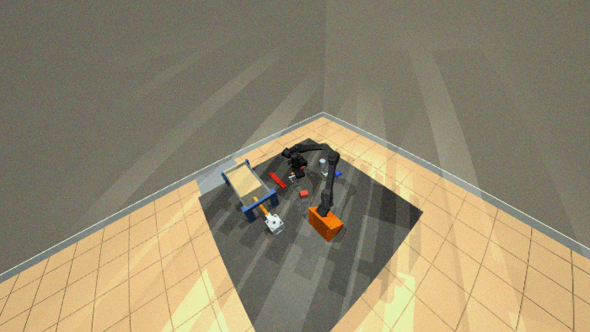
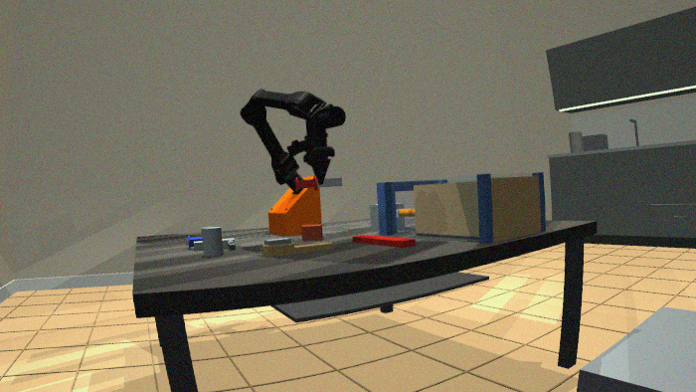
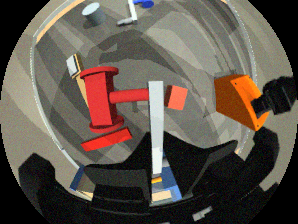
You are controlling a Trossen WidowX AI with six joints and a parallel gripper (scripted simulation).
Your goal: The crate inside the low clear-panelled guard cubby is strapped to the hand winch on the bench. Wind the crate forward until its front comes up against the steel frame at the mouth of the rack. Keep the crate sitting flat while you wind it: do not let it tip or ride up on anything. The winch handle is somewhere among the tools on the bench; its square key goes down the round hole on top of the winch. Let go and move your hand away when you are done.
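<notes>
My gripper (image 1: 297,170) (image 2: 315,175) (image 3: 154,133) hangs in the air above the middle of the bench, shut on the winch handle. The handle (image 2: 305,184) (image 3: 100,99) has a red spool knob, a red arm and a grey square key bar that sits between my fingers. The white winch (image 1: 274,222) stands on the bench in front of the blue steel frame (image 1: 258,204) (image 2: 385,209). An orange strap (image 1: 262,208) (image 2: 407,212) runs from it into the cubby. The tan crate (image 1: 244,183) (image 2: 477,206) sits flat inside, behind the frame.
A flat red bar (image 1: 277,179) (image 2: 384,241) and a small red block (image 1: 303,194) (image 2: 311,232) (image 3: 177,99) lie below me. A grey cylinder (image 1: 323,164) (image 2: 212,241) (image 3: 92,11) and a blue-handled tool (image 1: 338,173) (image 3: 143,2) lie further off. The orange arm base (image 1: 325,223) (image 2: 293,211) stands nearby.
</notes>
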